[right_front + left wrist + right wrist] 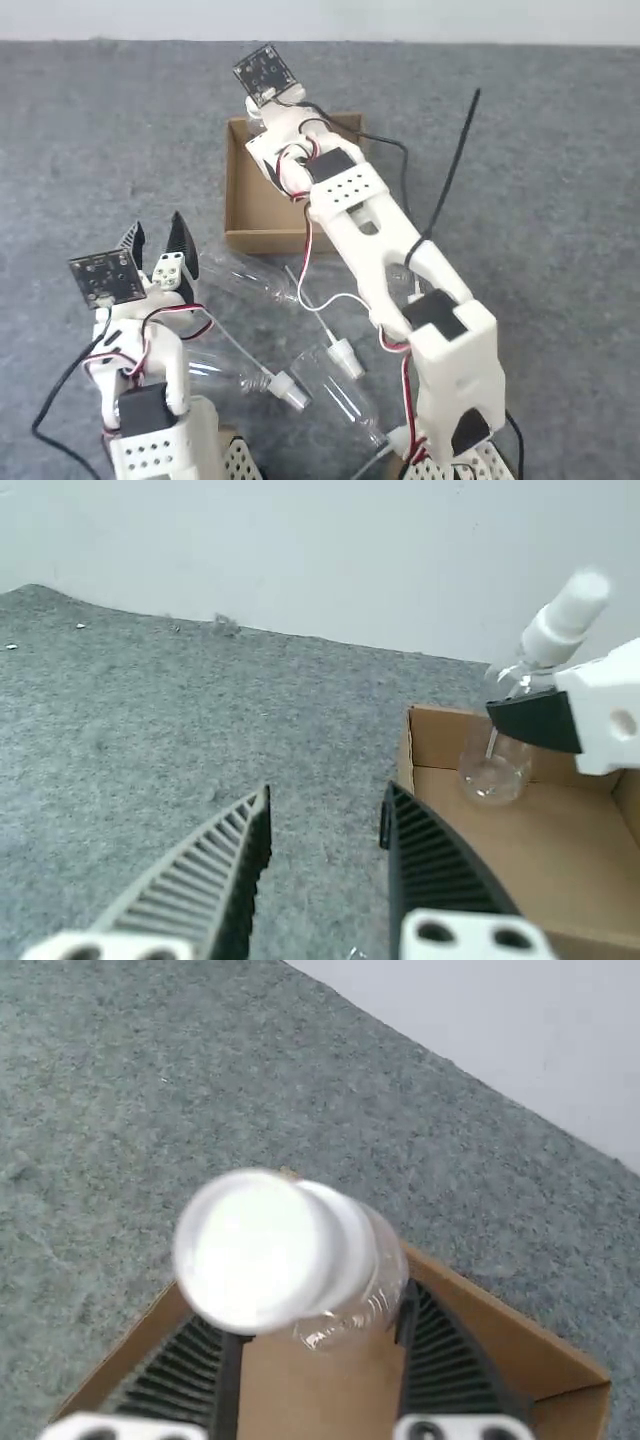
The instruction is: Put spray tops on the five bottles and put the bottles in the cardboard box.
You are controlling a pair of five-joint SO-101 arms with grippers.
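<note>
Held bottle point(497, 765): clear, with a white spray top point(562, 620) fitted, tilted, its base low inside the cardboard box point(430, 740) near a corner. I cannot tell whether it touches the floor.
Right tool point(320, 1320): closed on that bottle's upper body, just under the top.
Other bottles point(245, 278): lying on the grey desk point(530, 150) between the two arms, just outside the box's near wall.
Left tool point(326, 795): jaws part open, holding nothing, over the desk short of the box.
Risk: the bottle is tilted, so if released like this it would likely tip over and roll across the shallow box, taking room the rest need.
Risk: pulling back low could catch the box wall and drag the box — it looks light.
</note>
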